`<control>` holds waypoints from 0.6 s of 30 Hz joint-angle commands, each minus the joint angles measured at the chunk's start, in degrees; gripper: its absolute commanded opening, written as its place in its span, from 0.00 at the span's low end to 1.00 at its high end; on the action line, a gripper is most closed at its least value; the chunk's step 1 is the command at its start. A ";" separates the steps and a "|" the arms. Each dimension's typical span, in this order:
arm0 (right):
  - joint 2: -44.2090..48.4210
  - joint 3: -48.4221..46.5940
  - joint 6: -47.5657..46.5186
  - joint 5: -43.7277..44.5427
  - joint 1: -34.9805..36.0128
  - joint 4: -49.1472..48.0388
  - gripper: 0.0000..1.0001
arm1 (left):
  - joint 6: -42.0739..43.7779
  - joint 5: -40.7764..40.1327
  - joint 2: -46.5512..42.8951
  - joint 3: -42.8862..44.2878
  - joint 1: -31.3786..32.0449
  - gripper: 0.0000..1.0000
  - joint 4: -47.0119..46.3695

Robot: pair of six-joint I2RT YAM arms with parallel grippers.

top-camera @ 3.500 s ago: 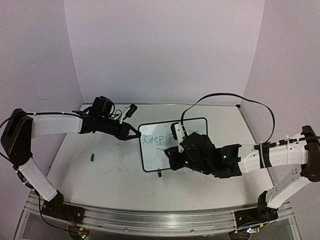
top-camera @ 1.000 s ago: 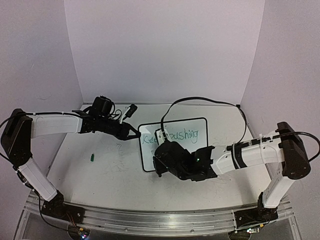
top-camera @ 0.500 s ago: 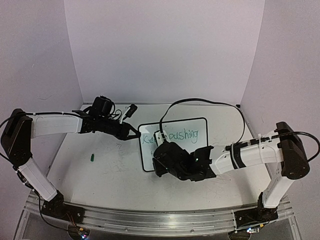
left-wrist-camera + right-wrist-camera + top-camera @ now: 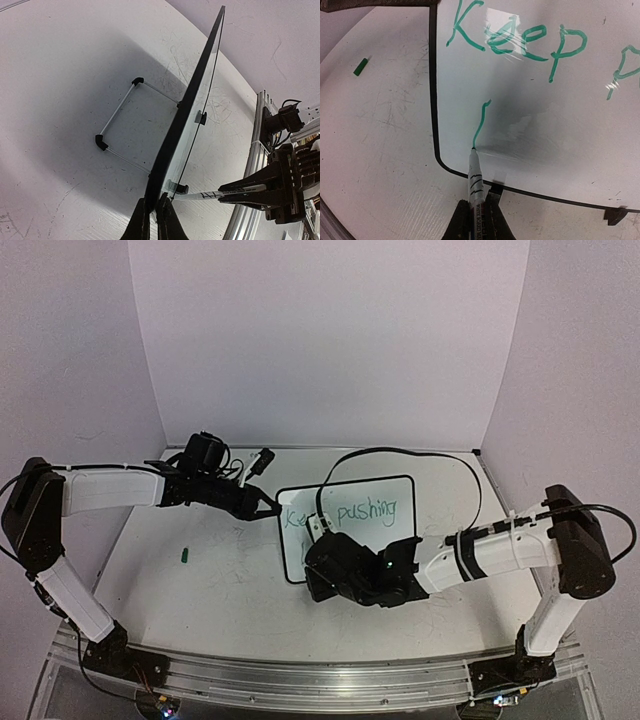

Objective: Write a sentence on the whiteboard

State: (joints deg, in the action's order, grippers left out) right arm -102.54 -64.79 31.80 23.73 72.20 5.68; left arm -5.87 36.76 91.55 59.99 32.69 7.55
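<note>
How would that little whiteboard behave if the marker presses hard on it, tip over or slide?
Probably stiff: the whiteboard shows a straight, thin edge. Alone it would likely tip or skid, propped only on a slim wire stand. The left tool, shut on its rim, should steady it.

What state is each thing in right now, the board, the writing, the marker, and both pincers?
whiteboard, propped tilted on its stand, left edge pinched.
sentence, unfinished: "Keep pushing" written, second line just one stroke.
marker, uncapped, tip touching the whiteboard.
small green piece, lying loose, apart from the whiteboard.
left pincer, shut on the whiteboard.
right pincer, shut on the marker.
</note>
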 commanded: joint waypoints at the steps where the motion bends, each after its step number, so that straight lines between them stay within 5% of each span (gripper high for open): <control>1: 0.94 -0.26 -0.61 -0.01 -0.22 -0.05 0.00 | 0.77 -3.07 -1.36 2.18 -0.08 0.00 0.36; 6: 4.99 2.17 -2.19 -0.35 -0.43 -7.00 0.00 | 0.77 -3.16 -1.19 2.18 -0.08 0.00 0.39; 18: 2.17 -0.47 -3.12 2.25 -0.91 -6.80 0.00 | 0.77 -3.19 -1.23 2.16 -0.01 0.00 0.34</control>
State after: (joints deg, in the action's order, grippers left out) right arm -100.11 -62.96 29.33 23.67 71.62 0.05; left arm -5.87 36.82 91.55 59.99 32.71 7.55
